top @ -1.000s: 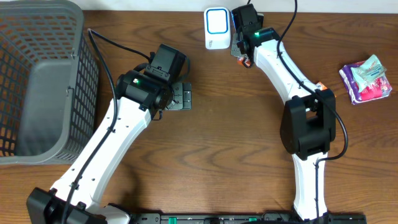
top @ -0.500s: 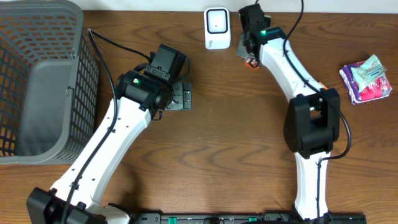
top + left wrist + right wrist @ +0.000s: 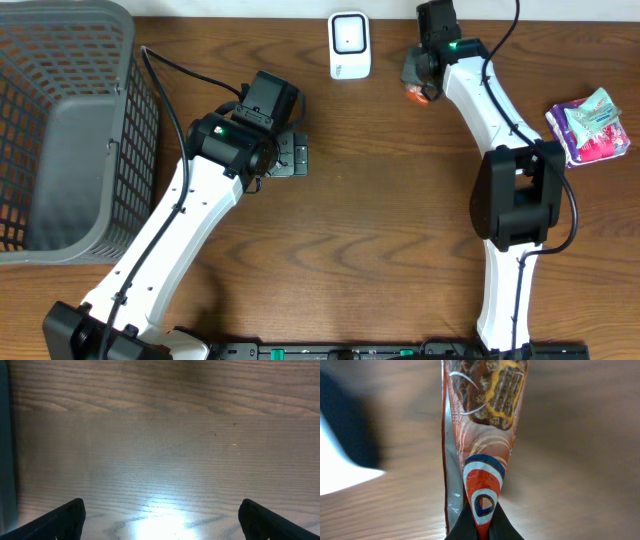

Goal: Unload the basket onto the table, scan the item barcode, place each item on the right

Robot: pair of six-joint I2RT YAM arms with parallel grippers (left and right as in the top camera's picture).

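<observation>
A white barcode scanner (image 3: 350,45) stands at the table's back edge; its white edge (image 3: 340,472) shows blurred at the left of the right wrist view. My right gripper (image 3: 422,72) is shut on the end of an orange-red snack packet (image 3: 416,90), to the right of the scanner and apart from it. From the right wrist, the packet (image 3: 485,425) stands pinched between the dark jaws of that gripper (image 3: 482,529), above the wood. My left gripper (image 3: 290,155) is open over bare table, and from its wrist the gripper (image 3: 162,520) has nothing between its fingers (image 3: 60,520).
A grey plastic basket (image 3: 60,130) fills the left side of the table. A pink and teal packet (image 3: 588,125) lies near the right edge. The left arm reaches across the table's middle.
My right gripper has carried the snack packet to the right, from right beside the scanner to a spot apart from it. The left arm has not moved.
</observation>
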